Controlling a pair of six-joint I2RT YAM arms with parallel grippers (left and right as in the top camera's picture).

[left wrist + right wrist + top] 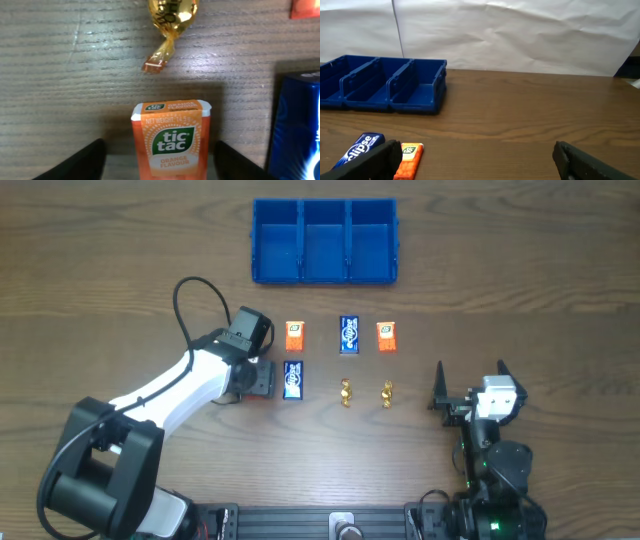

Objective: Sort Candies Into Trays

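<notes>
Tray (pixel 325 275): blue, three compartments, nothing in them.
Orange box (pixel 170 137): flat on the tabletop (pixel 520 280), in front of the tray's left compartment, well apart from it.
Left end effector (pixel 160 145): fingers spread wide, one on each side of the orange box, neither touching it; holds nothing.
Right end effector (pixel 470 383): spread wide, empty, in front of and to the right of the tray, well apart from it.
Handling: probably light, rigid, smooth-walled plastic; may slip or skate.
Hold: across the two long edges, near mid-length, fingers low to the tabletop.
</notes>
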